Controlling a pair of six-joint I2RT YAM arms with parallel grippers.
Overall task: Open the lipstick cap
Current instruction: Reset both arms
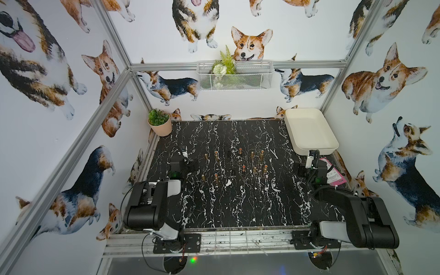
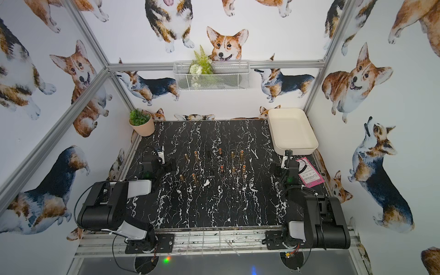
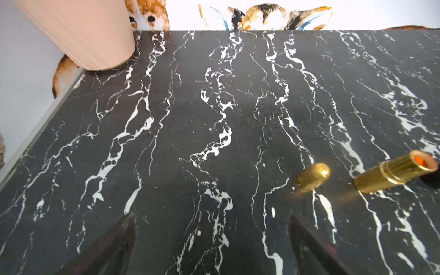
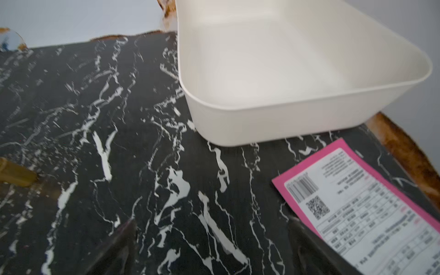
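Note:
Several gold lipstick tubes (image 1: pixel 240 151) (image 2: pixel 220 151) stand in loose rows mid-table in both top views. Some show a reddish top. The left wrist view shows a gold piece with a closed, rounded top (image 3: pixel 313 176) and a gold lipstick (image 3: pixel 395 173) with its orange-red tip bare. My left gripper (image 3: pixel 212 216) (image 1: pixel 190 164) hovers left of them, open and holding nothing. My right gripper (image 4: pixel 212 220) (image 1: pixel 300 169) hangs open and bare at the right, near the tray. A blurred gold tube (image 4: pixel 14 176) lies at the edge of the right wrist view.
A cream tray (image 1: pixel 333 145) (image 4: pixel 273 123) sits at the back right corner. A pink-edged printed sheet (image 1: pixel 333 175) (image 4: pixel 357 204) lies just in front of it. A potted plant (image 1: pixel 160 123) (image 3: pixel 78 31) stands at the back left. A wire basket (image 1: pixel 234 76) hangs on the back wall.

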